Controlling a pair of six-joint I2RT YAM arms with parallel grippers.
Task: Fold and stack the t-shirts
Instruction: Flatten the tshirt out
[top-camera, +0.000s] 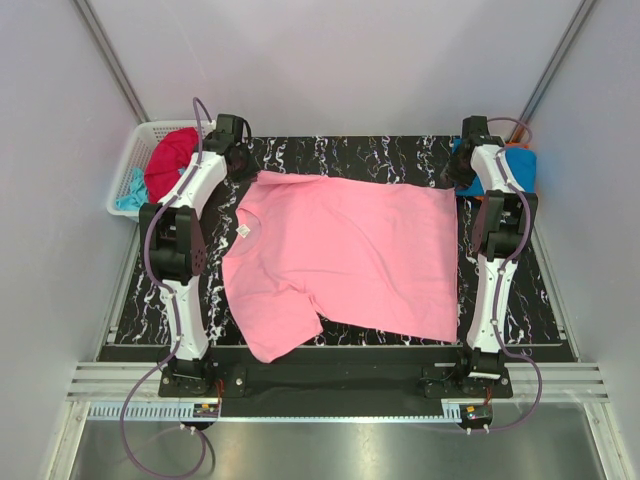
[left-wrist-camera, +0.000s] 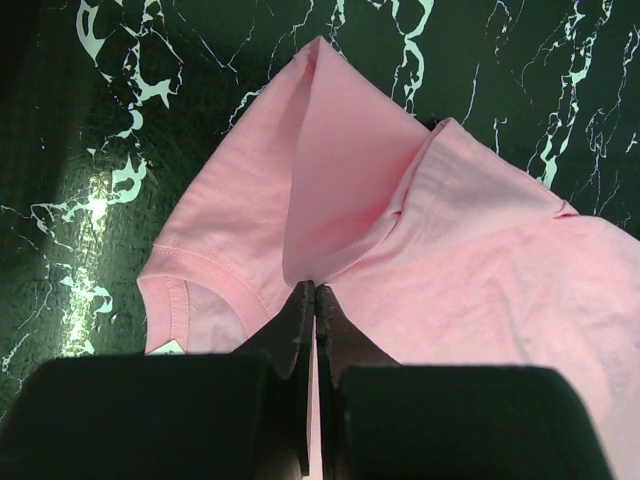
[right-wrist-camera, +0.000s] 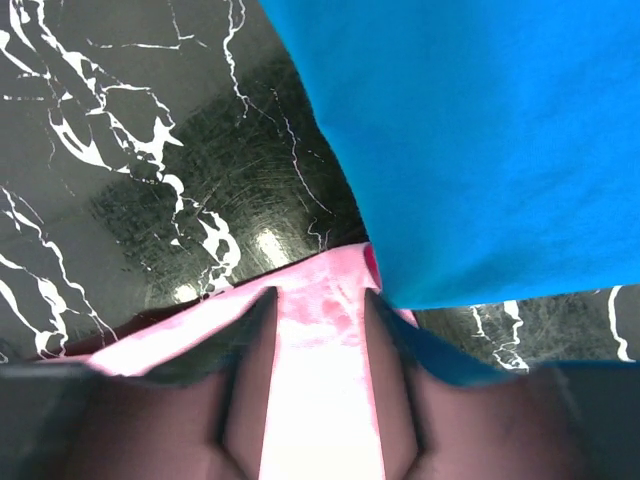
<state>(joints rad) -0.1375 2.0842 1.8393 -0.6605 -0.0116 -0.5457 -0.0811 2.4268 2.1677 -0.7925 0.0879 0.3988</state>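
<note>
A light pink t-shirt (top-camera: 350, 250) lies spread flat across the black marbled table (top-camera: 330, 155), neck to the left. My left gripper (top-camera: 240, 160) is at its far left shoulder and is shut on a raised fold of the pink cloth (left-wrist-camera: 480, 290), which peaks up from the fingertips (left-wrist-camera: 315, 290). My right gripper (top-camera: 462, 172) sits at the shirt's far right corner. Its jaws stand apart (right-wrist-camera: 318, 295) with the pink hem (right-wrist-camera: 200, 320) lying between them. A bright blue t-shirt (right-wrist-camera: 480, 140) lies right beside that corner.
The blue t-shirt (top-camera: 520, 165) lies on something orange (top-camera: 516, 148) at the table's far right edge. A white lattice basket (top-camera: 128, 150) at the far left holds a crimson red shirt (top-camera: 168, 160) and a pale aqua one (top-camera: 130, 192). The pink sleeve overhangs the near table edge (top-camera: 270, 345).
</note>
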